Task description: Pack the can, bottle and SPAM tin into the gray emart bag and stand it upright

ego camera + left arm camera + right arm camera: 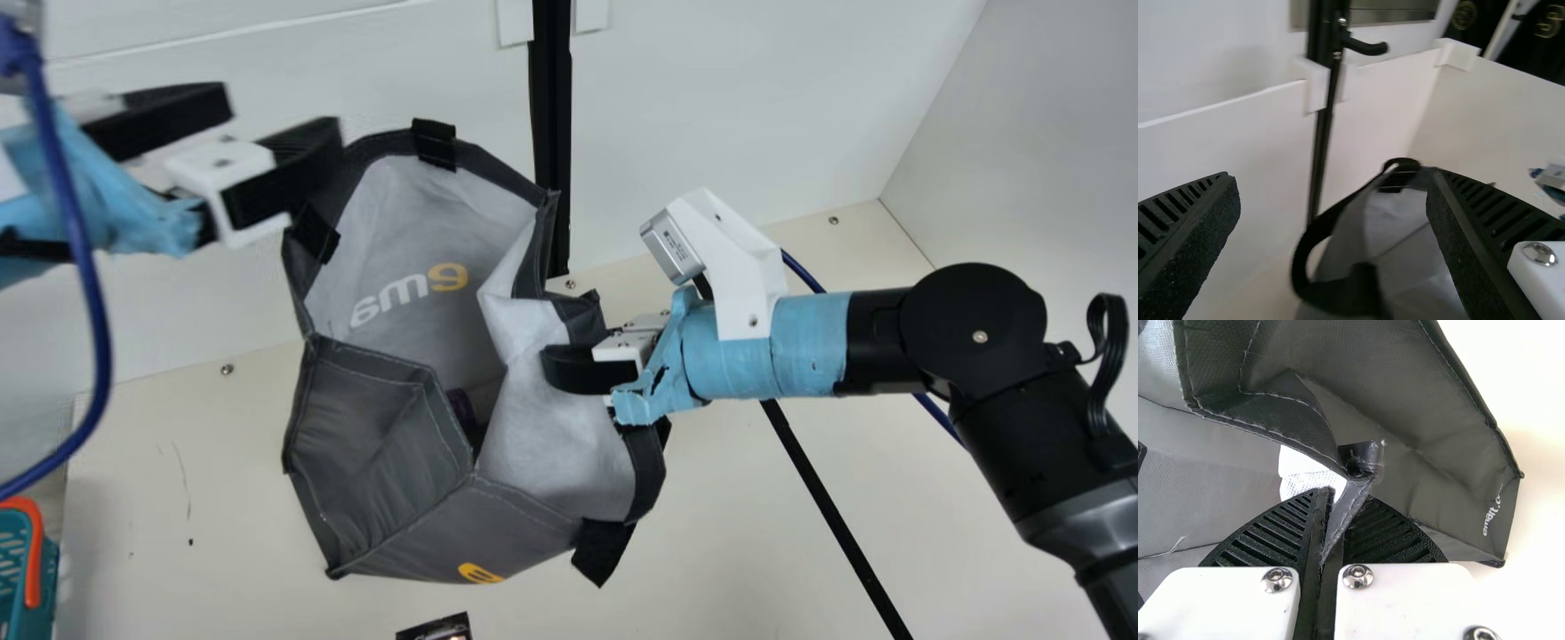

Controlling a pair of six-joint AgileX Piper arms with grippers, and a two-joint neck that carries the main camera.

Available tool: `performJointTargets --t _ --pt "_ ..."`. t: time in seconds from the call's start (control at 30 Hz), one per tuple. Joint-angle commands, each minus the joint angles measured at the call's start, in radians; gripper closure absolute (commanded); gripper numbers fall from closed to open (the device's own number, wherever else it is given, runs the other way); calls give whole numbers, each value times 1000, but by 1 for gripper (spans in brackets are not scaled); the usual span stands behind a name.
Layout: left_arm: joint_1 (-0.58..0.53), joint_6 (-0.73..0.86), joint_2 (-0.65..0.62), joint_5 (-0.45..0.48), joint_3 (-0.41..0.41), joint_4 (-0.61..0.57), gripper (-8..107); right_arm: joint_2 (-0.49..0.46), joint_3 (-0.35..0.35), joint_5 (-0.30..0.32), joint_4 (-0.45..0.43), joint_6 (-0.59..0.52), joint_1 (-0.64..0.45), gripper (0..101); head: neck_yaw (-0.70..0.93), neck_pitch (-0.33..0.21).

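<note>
Left pincer (pixel 281 126) spread wide near the gray emart bag (pixel 380 444), bag edge clamped by the right pincer (pixel 560 352).

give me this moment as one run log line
left gripper: open, empty | right gripper: shut on rim of gray bag | bag: mouth open, purple item partly visible inside

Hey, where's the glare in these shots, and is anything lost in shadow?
Right wrist view: the table beside the bag washes out nearly white, and screw heads glint; left wrist view: a screw shines; main view: fairly even light, darkest deep inside the bag.
</note>
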Motion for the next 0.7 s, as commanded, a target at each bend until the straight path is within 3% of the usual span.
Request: performJointTargets --t 0.0,0.07,0.1,0.2,0.33,0.67 --pt "19 -23 -46 -2 56 125 9 0 0 0 0 0 0 101 -2 -23" --pt "42 -53 -81 -6 106 205 9 0 0 0 0 0 0 101 -2 -23" --pt "29 -34 -52 -2 58 93 9 0 0 0 0 0 0 101 -2 -23" --pt "44 -54 -82 -7 102 177 9 -21 13 0 -6 12 6 101 -2 -23" --pt "44 -54 -82 -5 106 203 9 -31 6 1 -23 20 -1 101 -2 -23" --pt "44 -54 -82 -7 106 200 9 -72 -55 18 -156 59 -44 101 -2 -23"
